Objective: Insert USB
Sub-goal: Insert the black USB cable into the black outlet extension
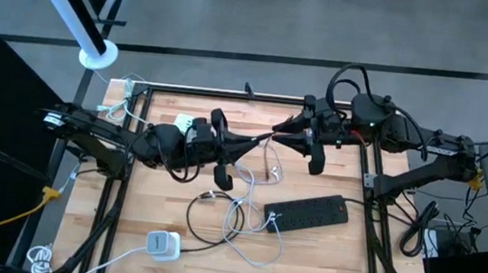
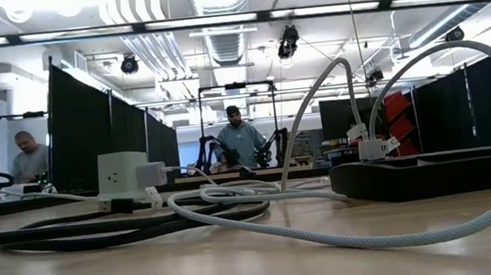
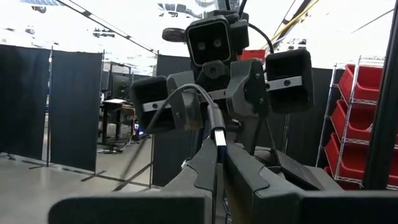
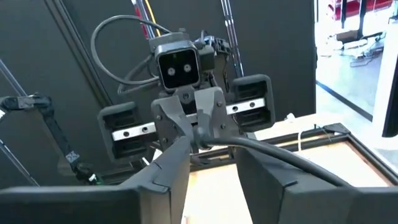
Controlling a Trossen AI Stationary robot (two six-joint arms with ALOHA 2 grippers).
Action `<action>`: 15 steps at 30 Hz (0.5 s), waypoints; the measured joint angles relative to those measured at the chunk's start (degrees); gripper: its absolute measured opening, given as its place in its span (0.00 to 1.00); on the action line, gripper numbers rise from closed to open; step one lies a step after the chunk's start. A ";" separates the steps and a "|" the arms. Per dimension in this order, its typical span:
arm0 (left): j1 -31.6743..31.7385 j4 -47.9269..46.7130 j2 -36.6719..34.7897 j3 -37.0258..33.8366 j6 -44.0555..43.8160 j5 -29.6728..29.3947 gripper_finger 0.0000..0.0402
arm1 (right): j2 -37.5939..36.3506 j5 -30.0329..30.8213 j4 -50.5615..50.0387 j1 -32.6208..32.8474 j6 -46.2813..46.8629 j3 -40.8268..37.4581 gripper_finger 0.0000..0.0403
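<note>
Plug tip is hard to make out from above: both end effectors meet mid-air over the counter (image 1: 167,265) near its far edge. Left end effector (image 3: 217,163) is clamped on the USB plug (image 3: 219,132), cable (image 3: 186,93) looping back; plug's long axis runs along the fingers, pointing at the right end effector (image 4: 211,146), whose fingers stand narrowly apart around the left's tip, grip unclear. Low view shows neither, only the power strip (image 2: 430,174), charger (image 2: 123,175), cables.
</note>
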 joint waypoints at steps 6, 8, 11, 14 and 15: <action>0.33 -0.46 0.00 0.00 -0.22 -0.04 0.01 | 0.63 0.02 0.75 0.00 -0.60 0.00 0.19; 0.56 -0.59 0.00 0.00 -0.51 -0.04 0.01 | 1.06 0.02 0.76 0.00 -0.63 0.00 0.15; 0.94 -1.40 0.00 0.00 -0.68 -0.15 0.01 | 1.45 0.03 0.72 0.00 -1.43 0.00 0.08; 1.14 -1.74 0.00 0.00 -1.05 -0.15 0.01 | 1.46 0.04 0.72 0.00 -2.07 0.00 0.02; 1.15 -1.85 0.00 0.00 -1.07 -0.15 0.01 | 1.46 0.04 0.75 -0.02 -2.03 0.00 0.02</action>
